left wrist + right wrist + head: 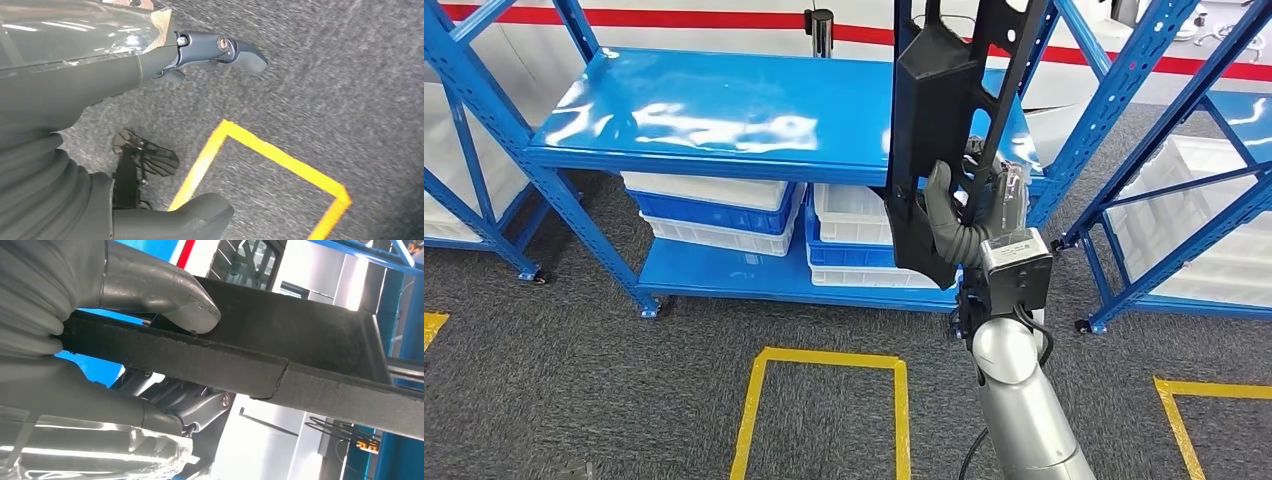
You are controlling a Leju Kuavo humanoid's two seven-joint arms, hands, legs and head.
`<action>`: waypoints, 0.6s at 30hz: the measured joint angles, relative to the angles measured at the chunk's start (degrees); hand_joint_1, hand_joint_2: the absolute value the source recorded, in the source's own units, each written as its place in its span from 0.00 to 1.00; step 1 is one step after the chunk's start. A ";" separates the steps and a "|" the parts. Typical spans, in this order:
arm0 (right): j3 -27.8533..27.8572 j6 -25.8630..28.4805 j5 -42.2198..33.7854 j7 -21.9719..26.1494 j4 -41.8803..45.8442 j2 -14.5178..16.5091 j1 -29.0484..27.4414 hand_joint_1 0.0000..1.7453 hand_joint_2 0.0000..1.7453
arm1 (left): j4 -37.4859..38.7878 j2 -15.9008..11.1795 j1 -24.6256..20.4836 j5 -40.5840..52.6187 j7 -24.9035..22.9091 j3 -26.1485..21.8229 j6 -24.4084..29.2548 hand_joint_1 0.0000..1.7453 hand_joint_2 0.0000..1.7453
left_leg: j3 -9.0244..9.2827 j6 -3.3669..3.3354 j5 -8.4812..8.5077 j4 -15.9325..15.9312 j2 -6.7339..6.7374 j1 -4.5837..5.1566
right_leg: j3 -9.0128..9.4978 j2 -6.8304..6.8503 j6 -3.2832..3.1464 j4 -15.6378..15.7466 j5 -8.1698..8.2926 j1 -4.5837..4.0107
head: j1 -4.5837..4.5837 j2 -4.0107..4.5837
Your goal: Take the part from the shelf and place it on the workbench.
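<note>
A long black part (pixel 944 110), a flat frame with a slot, stands upright in front of the blue shelf (pixel 724 115). My right hand (pixel 979 205) grips it near its lower end, thumb on one face and fingers on the other. In the right wrist view the thumb (pixel 165 292) presses on the part's dark edge (pixel 240 367) and the fingers (pixel 200 405) wrap beneath it. My left hand (pixel 100 100) hangs over the grey carpet with its fingers (pixel 235 50) apart and nothing in it.
White and blue bins (pixel 714 205) are stacked on the shelf's lower level. Another blue rack with white bins (pixel 1194 210) stands to the right. Yellow tape squares (pixel 824 400) mark the grey carpet in front of the shelf; one corner (pixel 280 155) lies under my left hand.
</note>
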State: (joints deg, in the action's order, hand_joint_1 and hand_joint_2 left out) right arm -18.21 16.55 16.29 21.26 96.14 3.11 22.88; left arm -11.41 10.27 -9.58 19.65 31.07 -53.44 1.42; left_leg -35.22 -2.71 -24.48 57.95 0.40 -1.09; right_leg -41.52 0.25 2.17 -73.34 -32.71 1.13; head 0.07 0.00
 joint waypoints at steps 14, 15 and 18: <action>1.69 1.09 0.76 0.35 3.26 -0.58 -3.60 1.00 1.00 | 0.01 0.37 -0.25 2.15 -1.02 0.98 0.19 0.00 1.00 | -8.47 3.35 -5.38 11.77 -0.39 -0.04 | 11.61 0.38 -3.69 17.95 6.09 -0.46 | 0.52 0.00; 2.01 1.32 1.04 0.48 3.82 -0.67 -4.60 1.00 1.00 | 0.01 0.39 -0.26 2.59 -1.27 1.22 0.31 0.00 1.00 | -8.85 3.68 -6.57 15.31 -0.41 -0.18 | 10.55 0.40 -3.57 17.89 6.93 -0.47 | 0.53 0.00; 3.11 1.74 1.68 0.78 5.34 -1.08 -7.55 1.00 1.00 | 0.00 0.42 -0.38 3.44 -1.81 1.80 0.77 0.00 1.00 | -4.53 4.24 -3.59 15.22 -0.37 -0.70 | 7.44 0.42 -2.84 17.34 8.96 -0.33 | 0.57 0.00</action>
State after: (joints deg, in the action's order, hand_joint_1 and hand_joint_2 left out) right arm -15.10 18.28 17.97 22.04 101.48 2.03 15.33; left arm -11.41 10.69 -9.96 23.09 29.25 -51.64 2.19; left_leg -39.75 1.53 -28.07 73.17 0.03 -1.79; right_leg -34.07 0.67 -0.67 -55.99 -23.76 0.80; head 0.64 0.00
